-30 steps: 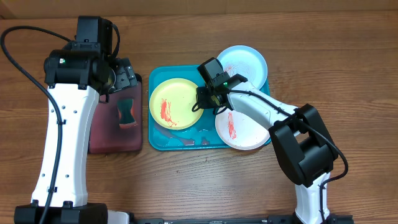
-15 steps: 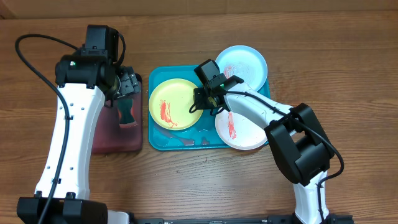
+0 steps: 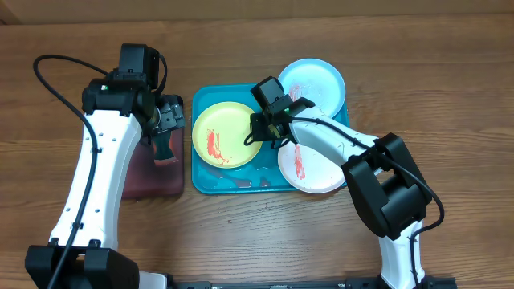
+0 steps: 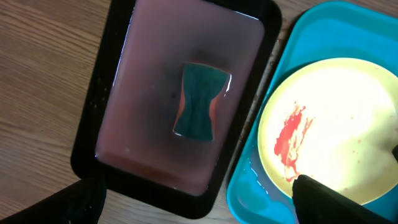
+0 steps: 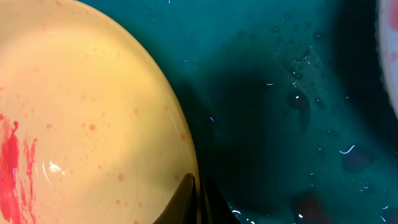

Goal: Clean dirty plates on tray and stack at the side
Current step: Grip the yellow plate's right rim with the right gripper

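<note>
Sponge (image 4: 200,102) lies just ahead of and between the spread, empty fingers (image 4: 336,199) of the left gripper (image 3: 165,119). It sits in the black-rimmed tray (image 4: 87,155), long axis running away from them, so they would close across its narrow waist. Beyond, on the teal tray (image 3: 241,183), the clenched right gripper (image 3: 261,136) pinches the right rim of the smeared yellow-green plate (image 3: 227,132). The white plate (image 3: 317,168) lies farther right.

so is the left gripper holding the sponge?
No: the sponge lies alone in the black-rimmed tray, and the left gripper hangs open above it, its fingers clear of it.
</note>
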